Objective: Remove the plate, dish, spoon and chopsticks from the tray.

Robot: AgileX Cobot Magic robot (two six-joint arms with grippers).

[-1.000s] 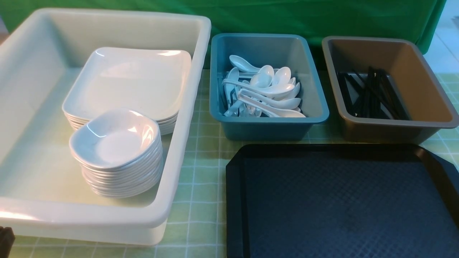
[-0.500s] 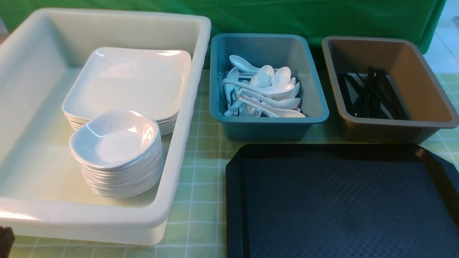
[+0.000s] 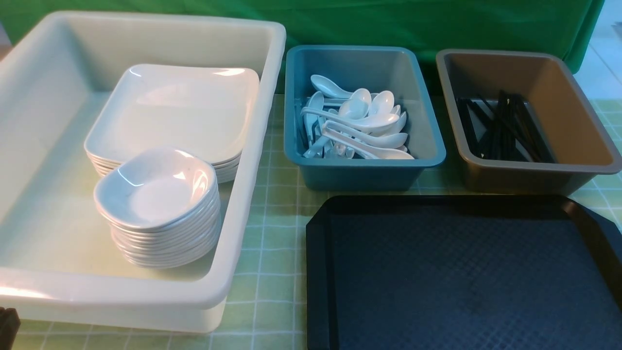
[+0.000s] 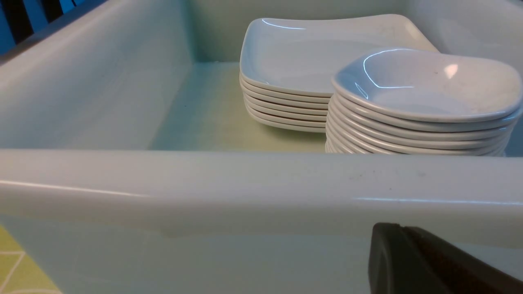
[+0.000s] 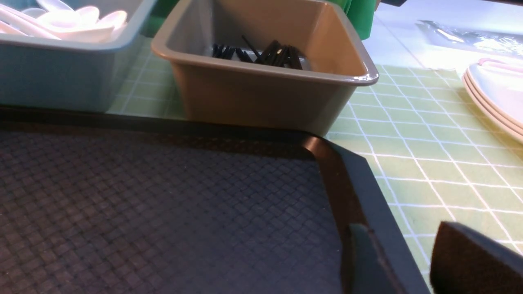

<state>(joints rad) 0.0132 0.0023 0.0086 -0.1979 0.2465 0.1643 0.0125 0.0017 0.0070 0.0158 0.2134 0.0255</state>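
Observation:
The black tray (image 3: 461, 272) lies at the front right with nothing on its textured surface (image 5: 163, 204). A stack of large white plates (image 3: 180, 109) and a stack of small dishes (image 3: 155, 189) sit in the white tub (image 3: 257, 160). White spoons (image 3: 359, 124) fill the blue bin, and black chopsticks (image 3: 500, 129) lie in the brown bin. My left gripper (image 4: 392, 230) is shut and empty, low outside the tub's near wall. My right gripper (image 5: 402, 249) is open, its fingers on either side of the tray's right rim.
The blue bin (image 3: 364, 177) and brown bin (image 3: 525, 180) stand just behind the tray. Green checked cloth covers the table. In the right wrist view more white plates (image 5: 498, 98) sit to the right of the tray. The tub's near wall (image 4: 245, 183) rises before my left gripper.

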